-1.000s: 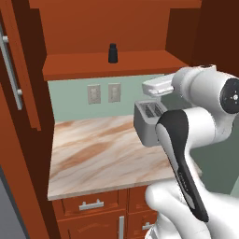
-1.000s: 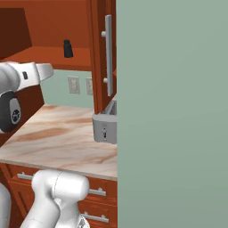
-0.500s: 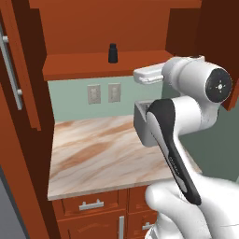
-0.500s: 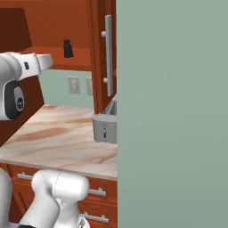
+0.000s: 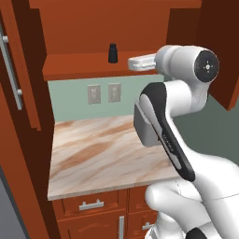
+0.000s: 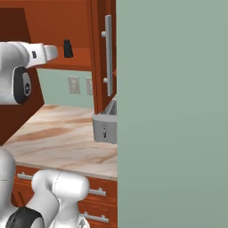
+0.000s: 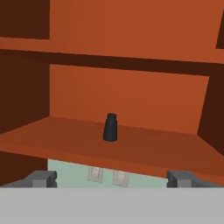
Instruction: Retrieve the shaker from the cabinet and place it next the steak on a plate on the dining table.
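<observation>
The shaker (image 5: 112, 52) stands upright on the lower shelf of the cabinet (image 5: 93, 28), in the upper centre of the left base view. In the right base view the shaker (image 6: 67, 48) appears in the upper left of the frame, just right of the arm's white forward tip, apart from it. In the hand view the shaker (image 7: 110, 127) sits at frame centre on the shelf board, set back from the front edge, with a second shelf board crossing the upper part of the frame.

The end effector (image 7: 113, 178) is released: its two dark finger tips rise at the lower left and lower right of the hand view, spread wide, with nothing between them. The shaker lies beyond the tips and is not touched.

Below the shelf, two wall outlets (image 5: 103, 93) sit on the green wall. A marbled surface (image 5: 98, 154) occupies the middle of the left base view, with drawer fronts (image 5: 91, 205) beneath it. An open cabinet door with a grey bar handle (image 6: 108, 55) stands at upper centre of the right base view. A grey toaster (image 6: 106, 126) rests on the surface at centre of that view, partly hidden by a green wall panel (image 6: 173, 111).
</observation>
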Robot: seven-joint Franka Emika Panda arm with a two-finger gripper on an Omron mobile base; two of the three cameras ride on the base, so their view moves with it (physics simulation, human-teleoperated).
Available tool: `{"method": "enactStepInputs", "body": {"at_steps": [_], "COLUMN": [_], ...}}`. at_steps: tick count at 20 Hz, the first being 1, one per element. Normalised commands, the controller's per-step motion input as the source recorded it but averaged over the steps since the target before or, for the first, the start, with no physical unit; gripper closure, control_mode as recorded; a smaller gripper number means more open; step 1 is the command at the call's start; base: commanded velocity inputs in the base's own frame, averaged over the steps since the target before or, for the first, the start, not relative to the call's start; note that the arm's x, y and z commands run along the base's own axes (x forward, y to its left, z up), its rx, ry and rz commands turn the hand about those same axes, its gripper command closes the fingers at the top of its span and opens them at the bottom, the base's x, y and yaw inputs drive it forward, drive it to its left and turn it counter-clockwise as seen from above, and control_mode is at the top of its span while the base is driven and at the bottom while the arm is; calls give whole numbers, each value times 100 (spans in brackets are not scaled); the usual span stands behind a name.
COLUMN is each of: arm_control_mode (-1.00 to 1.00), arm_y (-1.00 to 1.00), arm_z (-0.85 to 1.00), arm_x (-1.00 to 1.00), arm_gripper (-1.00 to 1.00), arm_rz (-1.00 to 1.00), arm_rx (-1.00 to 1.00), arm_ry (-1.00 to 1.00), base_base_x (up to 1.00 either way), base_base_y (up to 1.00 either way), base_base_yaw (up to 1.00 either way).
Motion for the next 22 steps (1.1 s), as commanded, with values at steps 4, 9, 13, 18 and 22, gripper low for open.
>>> {"method": "enactStepInputs", "body": {"at_steps": [4, 9, 13, 18, 22], "arm_control_mode": [-100, -100, -100, -100, -100], "arm_y": [28, 47, 17, -2, -1], "arm_z": [0, -2, 0, 0, 0], "arm_x": [43, 43, 41, 33, 57], "arm_gripper": [-100, -100, -100, -100, -100], "arm_rz": [0, 0, 0, 0, 0], "arm_rx": [4, 0, 0, 0, 0], "arm_ry": [2, 1, 5, 3, 5], "base_base_x": [0, 0, 0, 0, 0], "base_base_y": [0, 0, 0, 0, 0], "base_base_yaw": [0, 0, 0, 0, 0]}}
